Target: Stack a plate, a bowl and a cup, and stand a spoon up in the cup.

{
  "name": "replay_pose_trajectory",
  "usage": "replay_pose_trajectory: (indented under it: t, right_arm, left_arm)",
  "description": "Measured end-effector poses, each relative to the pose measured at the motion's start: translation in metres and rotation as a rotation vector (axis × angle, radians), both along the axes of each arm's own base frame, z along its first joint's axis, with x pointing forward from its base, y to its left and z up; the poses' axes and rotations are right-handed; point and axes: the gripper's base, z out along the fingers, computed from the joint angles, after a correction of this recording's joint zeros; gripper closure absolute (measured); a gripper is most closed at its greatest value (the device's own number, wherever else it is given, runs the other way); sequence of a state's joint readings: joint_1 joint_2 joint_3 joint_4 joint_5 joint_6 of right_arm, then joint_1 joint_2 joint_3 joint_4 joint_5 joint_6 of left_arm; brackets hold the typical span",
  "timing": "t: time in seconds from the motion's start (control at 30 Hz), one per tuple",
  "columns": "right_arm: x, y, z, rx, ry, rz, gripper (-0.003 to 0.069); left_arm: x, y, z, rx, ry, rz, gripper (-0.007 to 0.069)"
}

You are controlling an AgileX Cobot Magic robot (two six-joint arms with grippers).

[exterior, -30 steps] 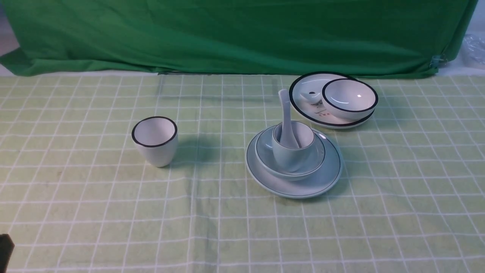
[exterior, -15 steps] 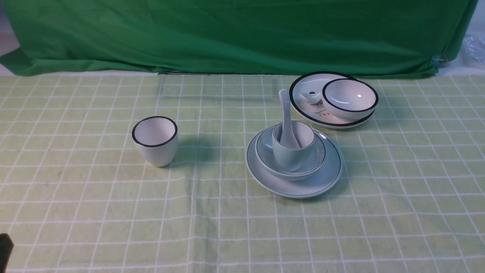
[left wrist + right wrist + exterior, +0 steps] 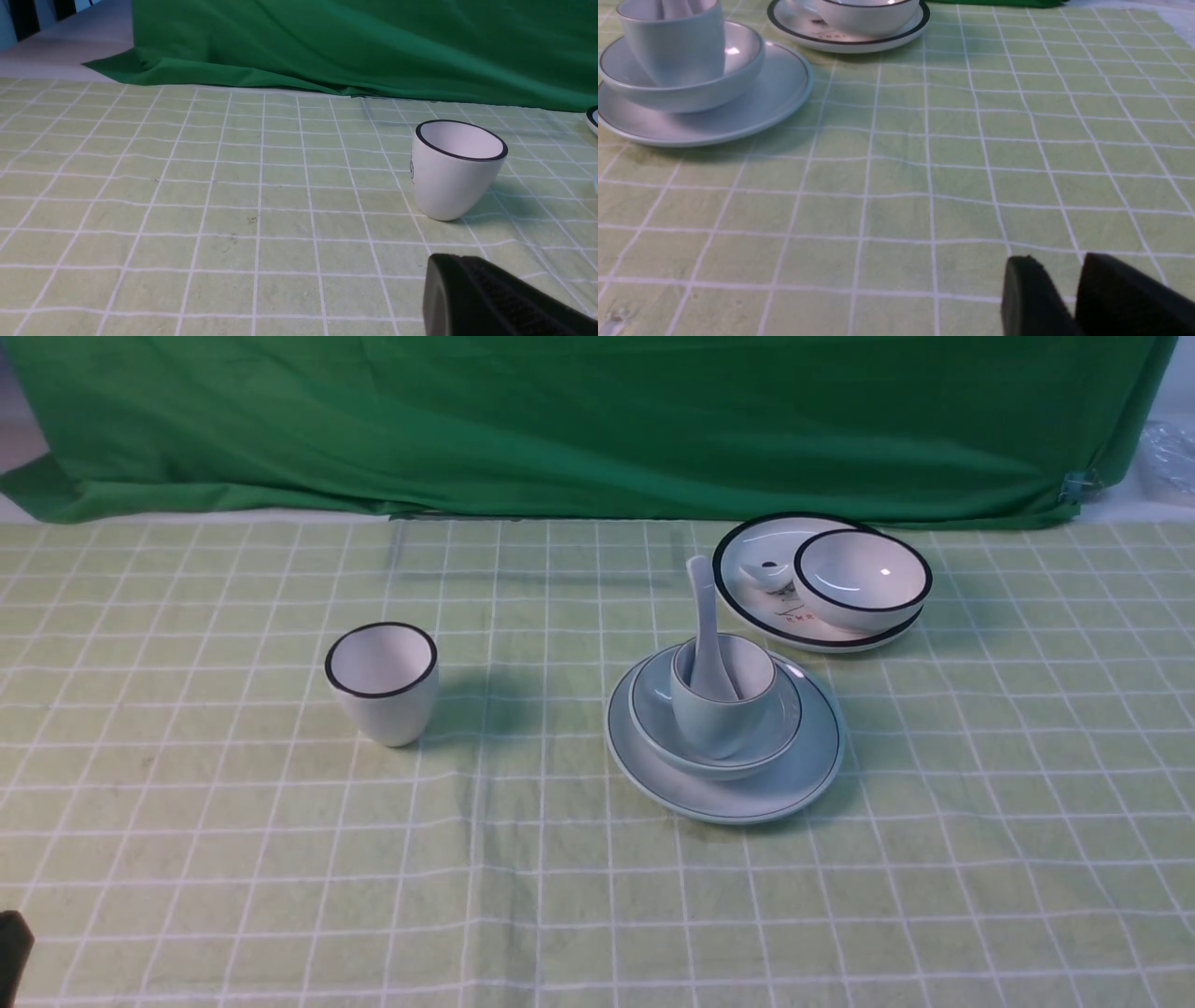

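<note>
The pale blue-green plate (image 3: 726,793) lies right of centre on the cloth. On it sits the bowl (image 3: 653,714), and the cup (image 3: 724,723) stands in the bowl. Inside the cup the white spoon (image 3: 705,607) stands with its handle up, leaning back. The right wrist view shows the same plate (image 3: 775,102), bowl (image 3: 691,93) and cup (image 3: 677,46) close by. My right gripper (image 3: 1059,266) is open and empty, well above bare cloth. My left gripper (image 3: 455,261) is shut on nothing, short of the stack and near the table's front left.
A white cup with a thick black rim (image 3: 383,681) stands alone left of centre; it also shows in the left wrist view (image 3: 455,168). A black-rimmed white plate (image 3: 747,569) carrying a white bowl (image 3: 864,579) sits behind the stack. Green cloth (image 3: 597,429) hangs along the back edge.
</note>
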State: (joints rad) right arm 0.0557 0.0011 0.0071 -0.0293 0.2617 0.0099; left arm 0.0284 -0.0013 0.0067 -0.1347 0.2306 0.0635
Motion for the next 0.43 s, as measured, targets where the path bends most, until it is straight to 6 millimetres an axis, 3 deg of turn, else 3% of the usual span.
replay_pose_trajectory:
  t: [0.43]
  right_arm:
    - [0.0000,0.0000,0.0000,0.000,0.000,0.000,0.0442]
  left_arm:
    - [0.0000,0.0000,0.0000,0.004,0.000,0.000,0.0620]
